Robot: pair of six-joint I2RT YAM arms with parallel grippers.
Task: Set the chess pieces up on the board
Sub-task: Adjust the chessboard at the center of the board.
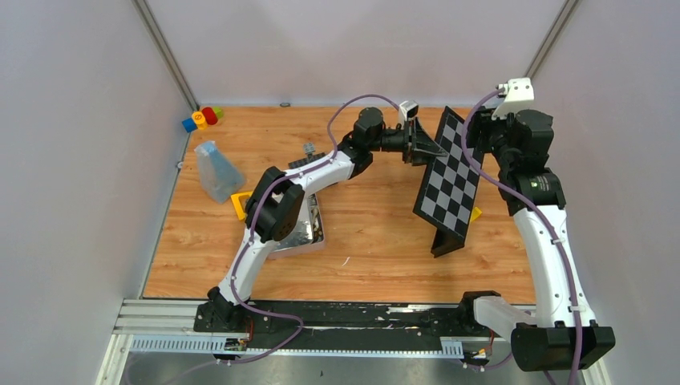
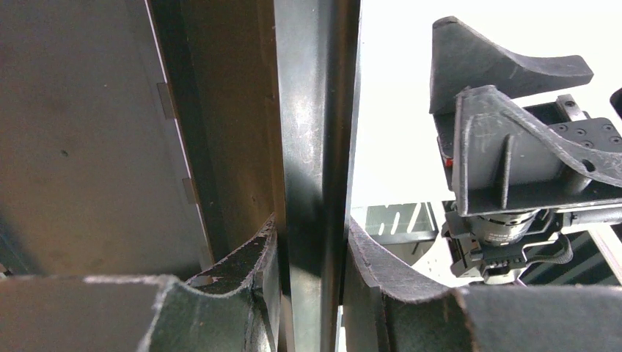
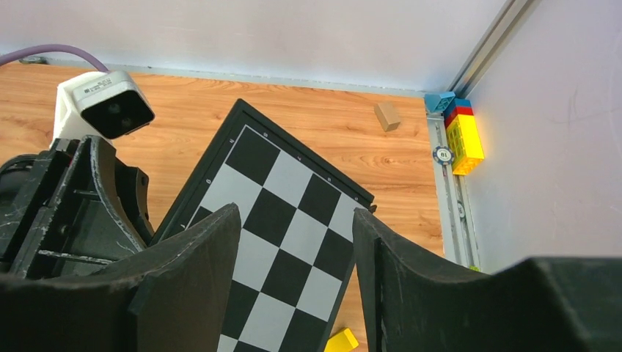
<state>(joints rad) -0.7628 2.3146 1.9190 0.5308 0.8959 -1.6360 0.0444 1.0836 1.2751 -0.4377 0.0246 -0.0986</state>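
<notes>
The board (image 1: 449, 180), black and silvery-white checks with a black border, is held tilted in the air over the right middle of the table, clear of the wood. My left gripper (image 1: 431, 149) is shut on its left border; in the left wrist view the dark edge of the board (image 2: 315, 147) runs up between the fingers (image 2: 242, 264). My right gripper (image 3: 297, 214) hovers open by the board's upper right side, and the checks of the board (image 3: 286, 220) show past its spread fingers. No chess pieces show in any view.
A shiny metal tin (image 1: 309, 234) lies under the left arm's elbow. A clear plastic bag (image 1: 216, 170) and a yellow brick (image 1: 238, 205) lie left. Coloured bricks (image 1: 202, 118) sit at the far left corner. Another yellow brick (image 3: 343, 341) lies below the board, and a small wooden block (image 3: 386, 116) lies near the right wall.
</notes>
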